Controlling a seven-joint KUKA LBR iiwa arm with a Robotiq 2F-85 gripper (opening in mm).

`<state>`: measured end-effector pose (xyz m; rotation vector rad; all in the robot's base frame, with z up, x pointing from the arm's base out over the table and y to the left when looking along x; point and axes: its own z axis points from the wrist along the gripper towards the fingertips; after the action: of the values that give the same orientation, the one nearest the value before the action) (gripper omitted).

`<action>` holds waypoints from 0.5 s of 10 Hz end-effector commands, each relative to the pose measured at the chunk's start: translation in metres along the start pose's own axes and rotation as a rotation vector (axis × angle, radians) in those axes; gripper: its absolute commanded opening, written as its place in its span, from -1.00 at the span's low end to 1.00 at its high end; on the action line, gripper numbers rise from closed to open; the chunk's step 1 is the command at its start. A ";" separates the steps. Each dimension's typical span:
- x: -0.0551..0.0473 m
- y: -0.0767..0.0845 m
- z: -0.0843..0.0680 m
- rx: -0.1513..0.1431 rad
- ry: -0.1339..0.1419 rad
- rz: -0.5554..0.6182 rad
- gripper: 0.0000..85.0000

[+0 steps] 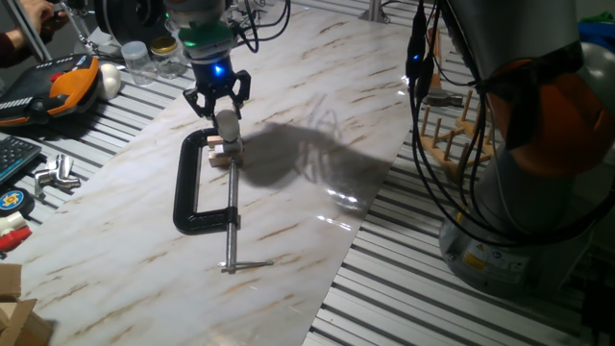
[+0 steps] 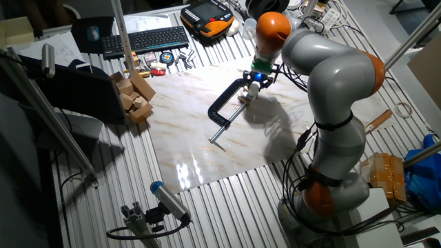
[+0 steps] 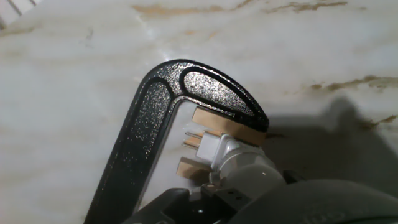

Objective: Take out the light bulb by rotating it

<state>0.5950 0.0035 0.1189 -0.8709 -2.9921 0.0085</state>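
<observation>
The light bulb (image 1: 228,125) is small, frosted and white. It stands in a socket on a small wooden block (image 1: 223,152) held in the jaw of a black C-clamp (image 1: 192,197) that lies on the marbled board. My gripper (image 1: 219,106) hangs right over the bulb with its black fingers spread to either side of the bulb's top, and it is closed on the bulb. In the hand view the bulb (image 3: 252,177) and its silvery base sit very close at the bottom, beside the clamp (image 3: 149,112) and block (image 3: 217,127). The other fixed view shows the gripper (image 2: 258,76) above the bulb (image 2: 253,87).
An orange-and-black tool (image 1: 67,82), a white ball (image 1: 110,79) and clear jars (image 1: 139,58) lie at the back left. A wooden peg rack (image 1: 452,135) and hanging cables (image 1: 423,144) stand right of the board. A keyboard (image 2: 145,40) and wooden blocks (image 2: 134,96) are beyond.
</observation>
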 end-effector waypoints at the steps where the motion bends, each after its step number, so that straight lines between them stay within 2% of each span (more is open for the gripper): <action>1: 0.000 0.000 0.000 0.001 0.001 -0.036 -1.00; 5: 0.000 0.000 0.000 0.008 0.004 -0.176 -1.00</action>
<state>0.5950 0.0035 0.1190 -0.6158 -3.0479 0.0138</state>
